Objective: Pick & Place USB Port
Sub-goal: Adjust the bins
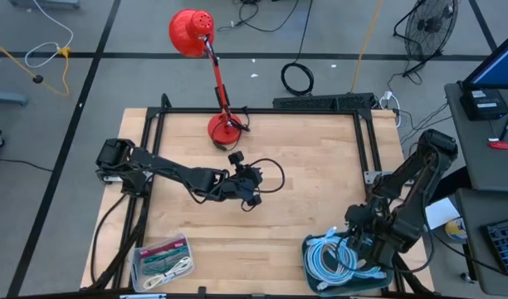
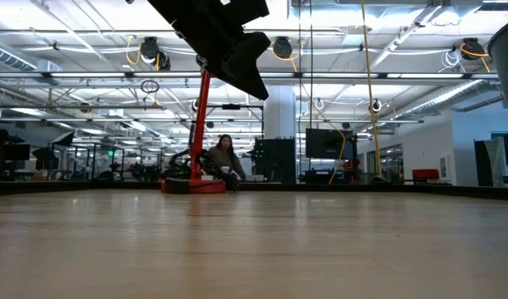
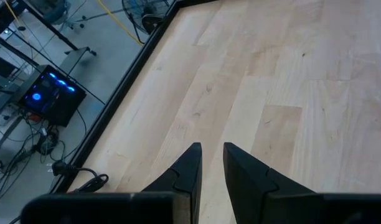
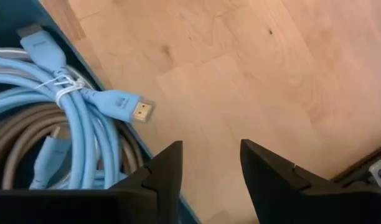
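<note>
Coiled pale blue cables fill a dark bin at the table's near right corner. One gold-tipped plug pokes over the bin edge, just ahead of the right hand, which hovers open and empty above it, not yet lined up to pick. The left hand waits mid-table, fingers slightly apart, holding nothing. A clear box of cables sits well apart.

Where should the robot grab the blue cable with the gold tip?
Probably by the blue plug body just behind the gold tip, coming from above. That end pokes out past the bin's edge, away from the tied coil. The right gripper, open, sits near it.
</note>
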